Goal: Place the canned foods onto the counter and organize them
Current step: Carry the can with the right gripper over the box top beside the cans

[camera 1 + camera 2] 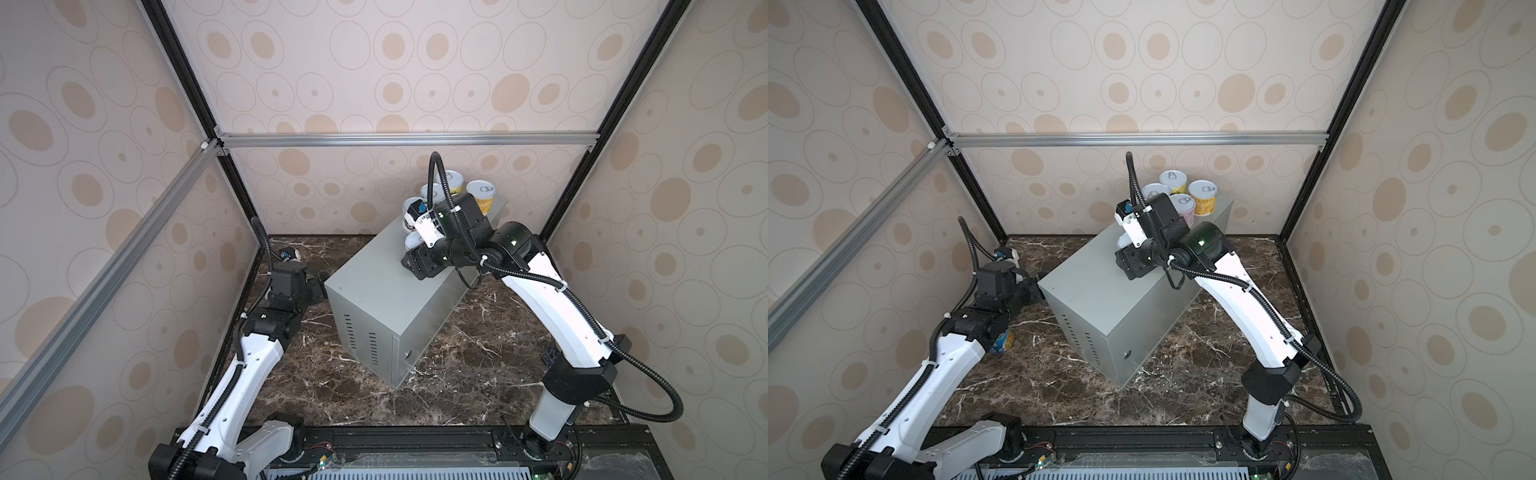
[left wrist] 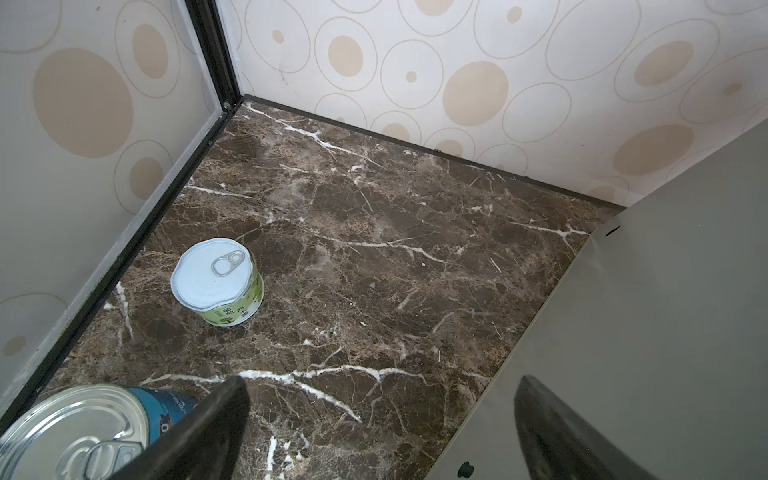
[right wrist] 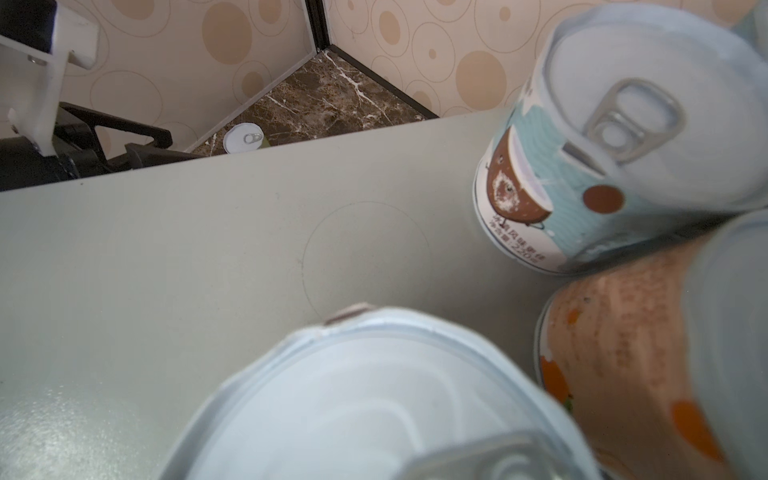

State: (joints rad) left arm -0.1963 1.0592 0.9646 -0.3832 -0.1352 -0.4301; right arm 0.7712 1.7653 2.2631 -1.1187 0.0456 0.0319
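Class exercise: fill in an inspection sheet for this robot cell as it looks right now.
Surface: dark veined marble floor.
Job's things: grey counter carries clustered cans at its far end; green can and blue can stand on the marble.
Clutter: nothing seen.
Grippers: left gripper open, empty, beside the counter; right gripper over the counter, close above a can lid, grip unclear.
Cables: black conduit loops along both arms.
Surroundings: patterned walls, aluminium frame.
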